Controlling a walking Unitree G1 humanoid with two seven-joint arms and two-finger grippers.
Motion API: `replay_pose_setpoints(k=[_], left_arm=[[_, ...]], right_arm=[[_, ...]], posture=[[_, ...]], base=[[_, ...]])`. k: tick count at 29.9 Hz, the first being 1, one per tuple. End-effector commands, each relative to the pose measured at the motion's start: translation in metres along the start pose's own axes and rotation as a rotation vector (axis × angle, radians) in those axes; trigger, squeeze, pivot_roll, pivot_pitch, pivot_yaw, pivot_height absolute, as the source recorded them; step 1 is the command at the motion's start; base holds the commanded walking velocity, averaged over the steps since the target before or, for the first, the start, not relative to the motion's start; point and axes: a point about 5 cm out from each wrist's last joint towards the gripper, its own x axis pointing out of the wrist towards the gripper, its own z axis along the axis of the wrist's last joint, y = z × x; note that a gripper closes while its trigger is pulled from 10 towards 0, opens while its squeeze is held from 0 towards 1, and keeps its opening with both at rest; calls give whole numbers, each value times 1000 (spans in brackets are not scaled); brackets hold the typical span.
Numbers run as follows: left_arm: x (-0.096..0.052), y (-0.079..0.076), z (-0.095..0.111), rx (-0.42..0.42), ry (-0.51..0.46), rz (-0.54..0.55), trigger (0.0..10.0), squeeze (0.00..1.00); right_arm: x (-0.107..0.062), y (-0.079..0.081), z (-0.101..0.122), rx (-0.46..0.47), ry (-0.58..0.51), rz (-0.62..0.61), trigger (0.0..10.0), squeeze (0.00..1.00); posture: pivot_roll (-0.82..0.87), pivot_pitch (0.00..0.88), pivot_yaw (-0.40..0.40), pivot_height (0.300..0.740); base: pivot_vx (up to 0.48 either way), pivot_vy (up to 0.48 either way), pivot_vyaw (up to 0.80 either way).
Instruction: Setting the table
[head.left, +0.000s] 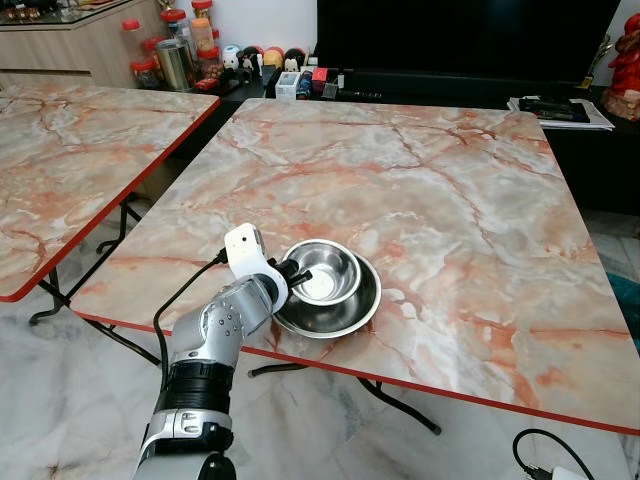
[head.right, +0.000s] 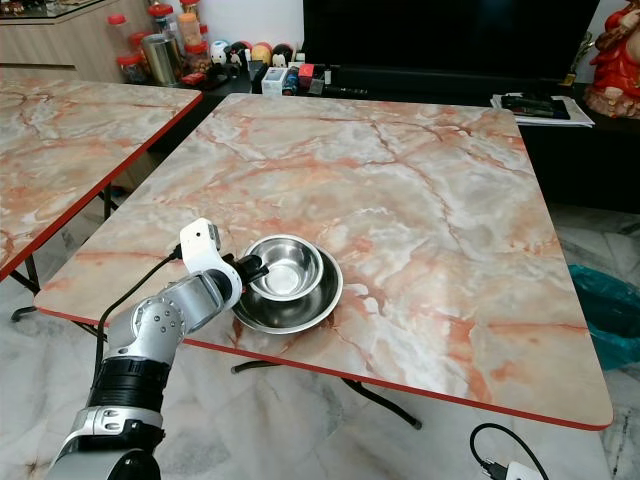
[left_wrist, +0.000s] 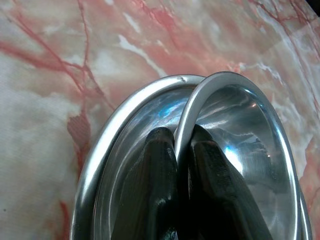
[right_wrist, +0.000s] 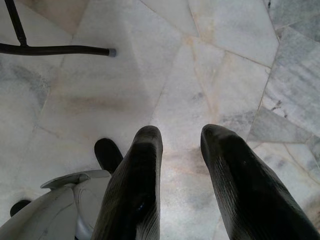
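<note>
Left gripper (head.left: 296, 273): at the near left part of the marble table (head.left: 450, 200), its two black fingers pinching the near-left rim of the small steel bowl (head.left: 322, 270), one finger inside and one outside.
Small steel bowl: is held just above a wider steel bowl (head.left: 335, 310), tipped up slightly toward the left, close to the table's near red edge.
Wider steel bowl: rests flat on the marble top, just right of the silver left arm (head.left: 215, 335).
Right gripper (right_wrist: 181, 150): hangs low over the pale stone floor (right_wrist: 210, 65), fingers spread apart with a clear gap between them.
Floor, near: a black cable (head.left: 545, 445) lies at the near right; a black table leg foot (right_wrist: 60, 50) shows in the right wrist view.
Second table (head.left: 70, 150): same marble pattern and red edge, standing to the left, apart from the main table.
Far left: jars with red lids (head.left: 170, 45) and a steel canister (head.left: 176, 64) stand on a low dark unit.
Far middle: small colourful items (head.left: 290, 70) line the dark unit below a large dark screen (head.left: 460, 35).
Far right: a stack of papers (head.left: 560, 110) and a red figure (head.left: 625, 65).
Left wrist view: shows close up the fingers (left_wrist: 160, 190) closed on the bowl's thin rim, which the head views leave too small to judge.
</note>
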Motion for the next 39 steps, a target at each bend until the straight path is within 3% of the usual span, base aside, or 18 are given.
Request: replay_pose_setpoints(k=[1,29,30,32,33,34,35,39], left_arm=[[1,-3,2,0,11,-1,10000,0],[1,-3,-3,5,62,3,10000,0],[1,-3,-3,7,62,3,10000,114],[1,-3,-4,10,64,2,10000,145],[1,-3,-4,11,66,0,10000,259],[1,-3,-4,12,67,0,10000,259],[1,-3,-4,12,67,-1,10000,329],[2,-3,-4,13,69,-2,10000,341]], right_arm=[[0,0,-3,13,9,-4,10000,0],[0,0,-2,17,8,-4,10000,0],[0,0,-2,17,8,-4,10000,0],[0,0,-2,17,8,-4,10000,0],[0,0,-2,18,8,-5,10000,0],[0,0,-2,18,7,-5,10000,0],[0,0,-2,18,7,-5,10000,0],[0,0,-2,18,7,-5,10000,0]], posture=[[-5,79,48,740],[-6,78,51,740],[-6,78,51,740],[-6,78,51,740],[-7,77,52,740],[-7,77,52,740],[-7,77,52,740],[-7,76,51,740]], base=[[0,0,0],[0,0,0],[0,0,0],[0,0,0],[0,0,0],[0,0,0],[0,0,0],[0,0,0]])
